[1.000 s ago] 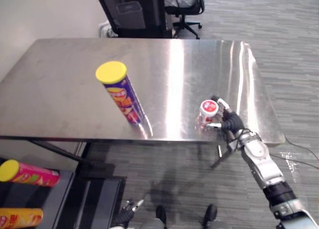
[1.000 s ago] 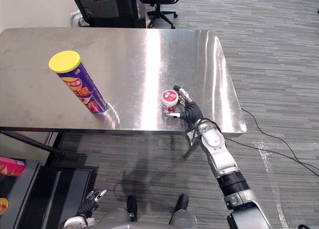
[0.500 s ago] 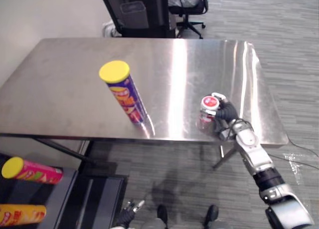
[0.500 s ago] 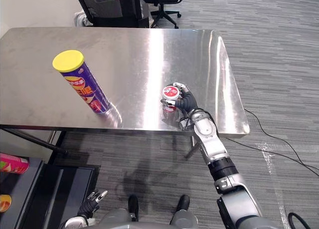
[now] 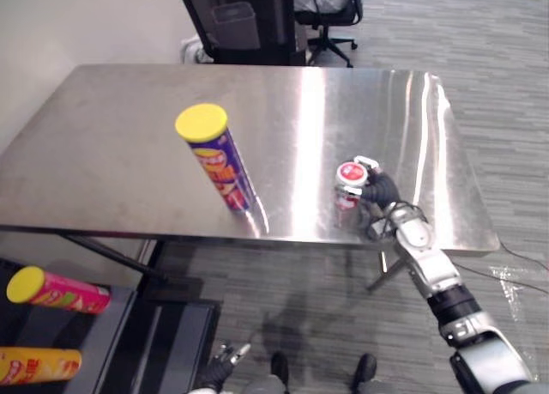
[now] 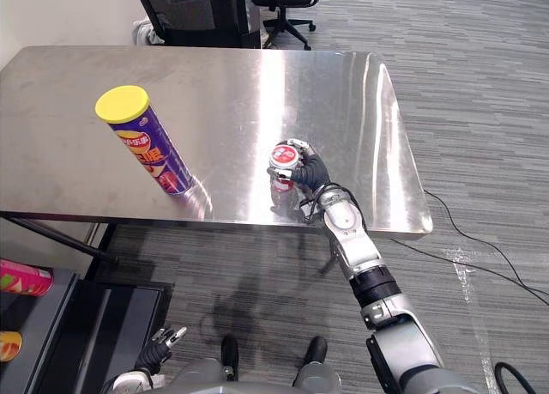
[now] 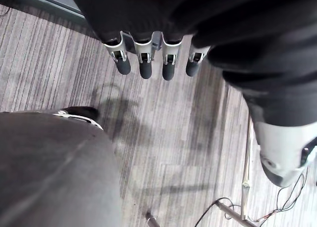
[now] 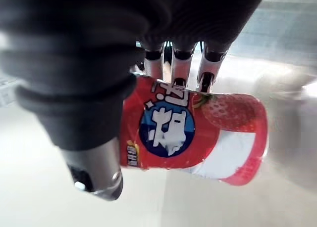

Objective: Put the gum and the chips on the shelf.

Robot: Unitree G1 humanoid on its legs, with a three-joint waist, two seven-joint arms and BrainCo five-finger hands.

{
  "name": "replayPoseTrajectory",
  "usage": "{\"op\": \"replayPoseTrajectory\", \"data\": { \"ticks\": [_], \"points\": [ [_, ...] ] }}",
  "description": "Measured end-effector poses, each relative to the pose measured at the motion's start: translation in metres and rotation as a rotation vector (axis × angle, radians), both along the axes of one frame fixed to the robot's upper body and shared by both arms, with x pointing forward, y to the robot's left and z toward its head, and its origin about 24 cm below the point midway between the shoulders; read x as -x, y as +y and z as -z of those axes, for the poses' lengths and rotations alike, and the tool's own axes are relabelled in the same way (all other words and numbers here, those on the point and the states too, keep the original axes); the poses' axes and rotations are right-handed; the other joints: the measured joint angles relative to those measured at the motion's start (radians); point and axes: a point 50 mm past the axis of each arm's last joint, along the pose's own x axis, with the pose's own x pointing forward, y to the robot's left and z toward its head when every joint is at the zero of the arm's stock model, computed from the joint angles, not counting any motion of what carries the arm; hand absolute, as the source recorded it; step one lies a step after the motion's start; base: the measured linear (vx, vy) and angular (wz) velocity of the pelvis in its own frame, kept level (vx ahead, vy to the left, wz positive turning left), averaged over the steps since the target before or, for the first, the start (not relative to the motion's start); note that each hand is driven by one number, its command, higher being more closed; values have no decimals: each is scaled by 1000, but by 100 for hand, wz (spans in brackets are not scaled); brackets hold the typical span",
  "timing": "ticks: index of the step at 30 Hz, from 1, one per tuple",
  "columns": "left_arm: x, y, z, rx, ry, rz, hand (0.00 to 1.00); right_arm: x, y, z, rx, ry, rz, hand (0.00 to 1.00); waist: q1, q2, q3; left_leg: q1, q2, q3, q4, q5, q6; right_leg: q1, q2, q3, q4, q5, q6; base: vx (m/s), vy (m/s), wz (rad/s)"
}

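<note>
A small red-and-white gum jar (image 5: 347, 181) with a strawberry picture is near the steel table's front edge. My right hand (image 5: 383, 191) has come in from the jar's right side. The right wrist view shows its fingers (image 8: 177, 68) curled round the gum jar (image 8: 198, 133). A tall purple chips can (image 5: 220, 160) with a yellow lid stands upright to the left on the table (image 5: 103, 145), away from the hand. My left hand (image 6: 160, 346) hangs low over the carpet, and the left wrist view shows its fingers (image 7: 143, 64) straight and empty.
A dark shelf unit (image 5: 137, 330) stands on the floor at the lower left. On it stand a pink can (image 5: 56, 291) and an orange can (image 5: 39, 366). Black office chairs (image 5: 244, 21) stand beyond the table's far edge. Grey carpet surrounds the table.
My right hand was open beside the gum jar; it has since curled round it and carried it slightly left. The camera has shifted a little. The chips can has stayed put.
</note>
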Motion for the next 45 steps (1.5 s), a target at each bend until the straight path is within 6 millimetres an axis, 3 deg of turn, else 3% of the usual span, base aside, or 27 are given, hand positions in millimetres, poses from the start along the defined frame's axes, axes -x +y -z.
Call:
{"op": "replayPoseTrajectory", "data": {
  "ticks": [3, 7, 13, 22, 28, 30, 32, 33, 34, 35, 36, 37, 39, 40, 41, 42, 43, 44, 45],
  "points": [
    [2, 0, 0, 0, 0, -3, 0, 16, 3, -22, -37, -108, -36, 100, -4, 0, 0, 13, 3, -1, 0, -3, -2, 14, 2, 1, -1, 0, 0, 0, 0, 0],
    [3, 1, 0, -1, 2, -12, 0, 38, -16, -52, -29, -266, -39, 100, -7, -2, -1, 21, 4, -4, -2, -4, -3, 22, 2, 2, 4, -1, 1, 0, 0, 0],
    [10, 3, 1, -5, 19, -19, 0, 52, -49, -47, -34, -265, 48, 100, -15, -11, -7, 49, 9, -22, -3, -8, -5, 26, -9, 1, 95, -61, 4, -14, -2, 8],
    [20, 9, 4, -19, 49, -54, 0, 61, -53, -41, -30, -253, 39, 100, -12, -34, -23, 26, 8, -41, -2, -1, -4, 7, -12, 0, 111, -69, 3, -9, -3, 5],
    [21, 11, 4, -17, 48, -84, 0, 62, -42, -38, -66, -234, -47, 100, -9, -35, -22, -29, 11, -82, 63, -7, -8, -10, -19, -26, 147, -89, -3, -9, -8, 20],
    [18, 13, 2, -20, 23, -117, 0, 53, -22, -47, -82, -266, -138, 100, -6, -35, -3, -101, 21, -116, 149, -10, -13, -30, -11, -50, 154, -95, -14, -71, -60, 43],
    [14, 9, 1, 27, -9, -197, 0, 40, -7, -54, -79, -276, -188, 100, 25, -17, 29, -151, 45, -129, 228, -14, -19, -27, 8, -90, 190, -121, -51, -171, -104, 52],
    [13, 6, 1, 36, -16, -205, 0, 38, -7, -54, -81, -277, -185, 100, 36, -8, 35, -162, 50, -118, 240, -15, -17, -24, 14, -108, 203, -134, -66, -186, -99, 86],
    [12, 1, 0, 60, -34, -225, 0, 38, -10, -56, -77, -287, -173, 100, 47, 17, 49, -175, 71, -98, 224, -46, 17, -17, 23, -161, 239, -178, -88, -173, -84, 91],
    [12, -2, 1, 71, -35, -232, 0, 37, -10, -55, -81, -286, -164, 100, 50, 22, 54, -176, 80, -75, 212, -50, 34, -14, 21, -183, 247, -190, -100, -173, -167, 136],
    [15, -2, 2, 70, -24, -241, 0, 38, -13, -55, -81, -287, -150, 100, 47, 10, 50, -176, 111, 33, 189, -77, 84, 2, 16, -230, 222, -194, -110, -190, -153, 162],
    [17, 2, 3, 64, -18, -257, 0, 38, -22, -58, -70, -312, -119, 100, 35, 10, 51, -206, 154, 146, 265, -90, 114, 0, -22, -312, 229, -195, -132, -174, -125, 164],
    [28, 0, 8, 72, 21, -292, 0, 39, -40, -60, -82, -325, -33, 100, 33, 18, 49, -230, 227, 302, 496, -83, 133, -11, -90, -391, 324, -228, -134, -63, -8, 141],
    [38, -2, 10, 76, 46, -299, 0, 43, -50, -60, -76, -329, 5, 100, 25, 38, 42, -214, 260, 370, 578, -27, 182, -9, -112, -437, 398, -257, -124, 0, -16, 163],
    [40, -7, 10, 88, 50, -288, 0, 47, -60, -63, -61, -345, 40, 100, 2, 47, 41, -243, 244, 393, 572, -12, 184, -22, -136, -454, 447, -286, -107, -86, -10, 189],
    [40, -3, 10, 76, 50, -280, 0, 51, -73, -63, -40, -352, 85, 100, -16, 30, 35, -252, 197, 404, 480, 36, 196, -42, -161, -456, 459, -301, -102, -161, 12, 209],
    [38, 3, 10, 60, 48, -281, 0, 54, -86, -62, -36, -348, 140, 100, -16, 18, 28, -226, 143, 414, 395, 26, 171, -52, -180, -509, 415, -277, -128, -184, 11, 154],
    [41, 3, 10, 58, 57, -285, 0, 55, -87, -60, -51, -342, 152, 100, -7, 16, 29, -213, 161, 441, 451, -14, 162, -54, -187, -519, 422, -270, -121, -170, -20, 115],
    [55, -2, 13, 67, 94, -296, 0, 57, -87, -54, -69, -326, 161, 100, -14, 13, 30, -160, 174, 459, 454, -54, 105, -54, -198, -553, 443, -270, -121, -191, 13, 80]
  ]
}}
